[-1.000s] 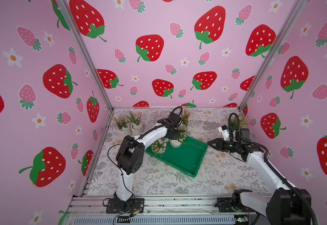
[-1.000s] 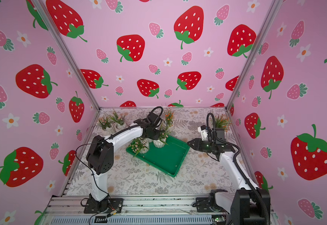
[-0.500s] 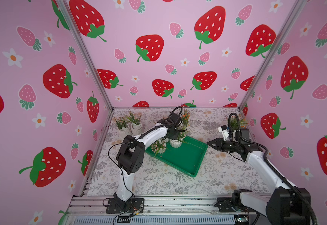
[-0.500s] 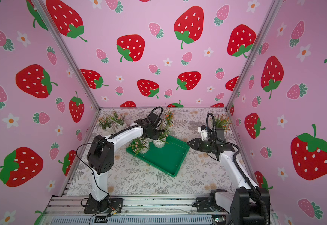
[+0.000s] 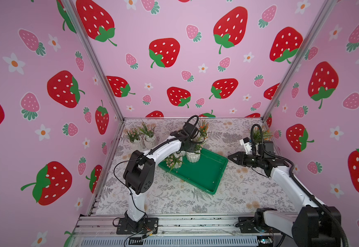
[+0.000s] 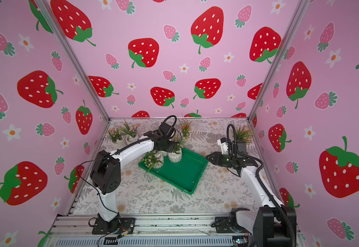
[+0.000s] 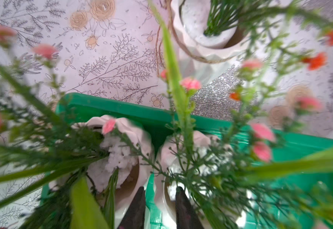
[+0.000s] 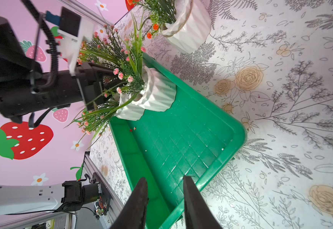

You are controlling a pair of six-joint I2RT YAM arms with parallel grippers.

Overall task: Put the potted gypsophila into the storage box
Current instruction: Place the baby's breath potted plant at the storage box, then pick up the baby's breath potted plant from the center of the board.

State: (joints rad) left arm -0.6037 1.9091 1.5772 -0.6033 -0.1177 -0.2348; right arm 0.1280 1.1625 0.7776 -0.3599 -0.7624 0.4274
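Release: the left arm's fingers (image 7: 137, 208), clamped a second ago, now stand slightly apart astride the rim of a potted gypsophila (image 5: 193, 157). It is set in the far-left corner of the storage box (image 5: 214, 188), just beside a second pot (image 5: 174, 161). It stands upright, sprigs pointing up. That apparently makes three boxed, with four more waiting on the desk (image 5: 174, 203). The right arm's fingers (image 8: 135, 204) hover narrow and empty by the box's rim.

The storage box (image 5: 202, 175) is green. The potted gypsophila (image 5: 193, 157) has white ribbed pots and green sprigs with pink or orange flowers. The surface (image 5: 174, 198) shows grey leaves and tan roses. The walls (image 5: 131, 32) are pink with red strawberries
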